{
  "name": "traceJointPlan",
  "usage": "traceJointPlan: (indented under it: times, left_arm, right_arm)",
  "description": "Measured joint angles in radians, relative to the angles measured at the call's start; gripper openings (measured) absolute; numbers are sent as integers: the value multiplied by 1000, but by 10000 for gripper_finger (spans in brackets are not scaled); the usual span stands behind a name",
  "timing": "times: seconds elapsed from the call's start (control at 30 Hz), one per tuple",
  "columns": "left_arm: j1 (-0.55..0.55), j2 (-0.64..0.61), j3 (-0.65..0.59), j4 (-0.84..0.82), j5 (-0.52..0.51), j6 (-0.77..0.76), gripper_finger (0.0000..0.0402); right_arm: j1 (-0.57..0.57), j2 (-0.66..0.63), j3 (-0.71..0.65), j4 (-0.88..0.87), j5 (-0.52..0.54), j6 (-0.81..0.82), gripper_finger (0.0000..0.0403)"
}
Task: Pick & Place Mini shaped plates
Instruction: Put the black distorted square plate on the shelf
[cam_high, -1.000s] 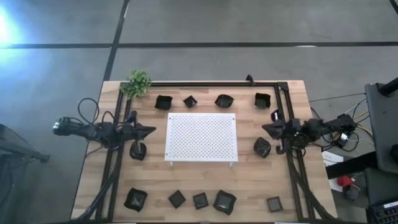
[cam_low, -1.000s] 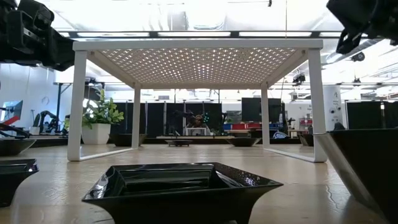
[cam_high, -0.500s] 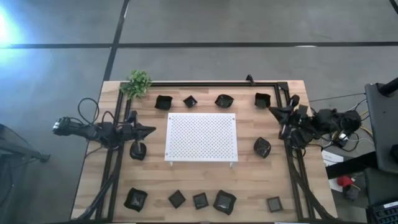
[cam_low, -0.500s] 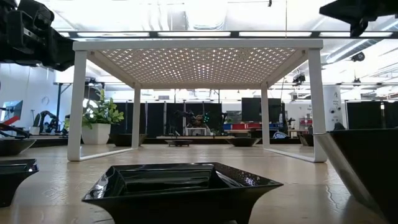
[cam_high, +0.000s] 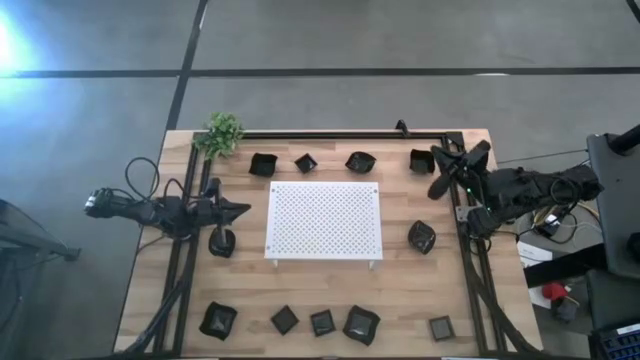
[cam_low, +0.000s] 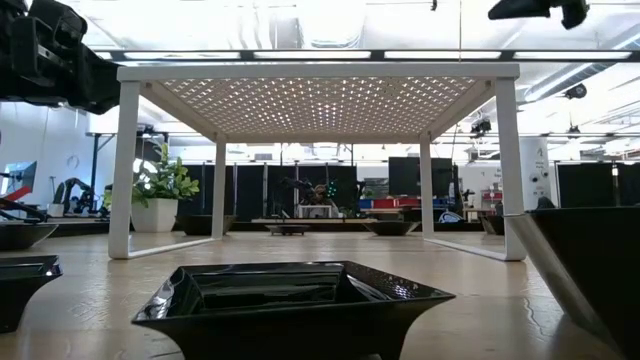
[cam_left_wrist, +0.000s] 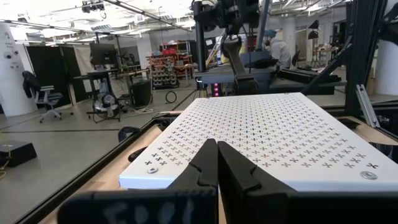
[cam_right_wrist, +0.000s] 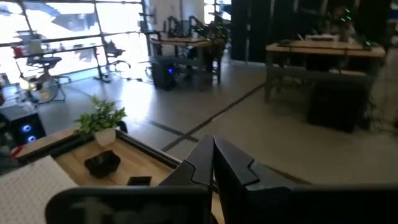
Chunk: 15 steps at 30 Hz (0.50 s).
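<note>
- Mostly unchanged, the small glossy black shaped plates lie where they were a second ago: four in a row along the far side of the light wooden table (cam_high: 400, 290), from the squarish one (cam_high: 263, 164) to the one at the far right corner (cam_high: 421, 160), and five along the near edge, among them a wavy-edged dish (cam_high: 361, 324) and a small square one (cam_high: 440, 327).
- Two more sit at the sides: one (cam_high: 421, 237) right of the white perforated rectangular board (cam_high: 323, 220), one (cam_high: 221, 241) left of it, just beside the left arm.
- None of the plates is held or touched by a gripper.
- What differs is the right gripper (cam_high: 445, 160): it has swung from beside the board's right side toward the far right corner and now hangs above the corner plate, lifted to the upper edge of the low view; its fingers (cam_right_wrist: 211, 163) are pressed together.
- By contrast, the left gripper (cam_high: 243, 210) stays left of the board, fingers (cam_left_wrist: 217, 168) together, empty.
- Beyond them, the small green plant (cam_high: 222, 133) stands at the far left corner.
</note>
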Motion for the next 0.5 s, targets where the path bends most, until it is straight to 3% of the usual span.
traceJointPlan:
  times: [0.17, 0.5]
  left_arm:
    - [0, 0, 0, 0, 0, 0, 0]
    - [0, 0, 0, 0, 0, 0, 0]
  right_arm:
    - [-86, 109, 135, -201, -46, 173, 8]
    - [-365, 362, 349, -563, -369, 458, 8]
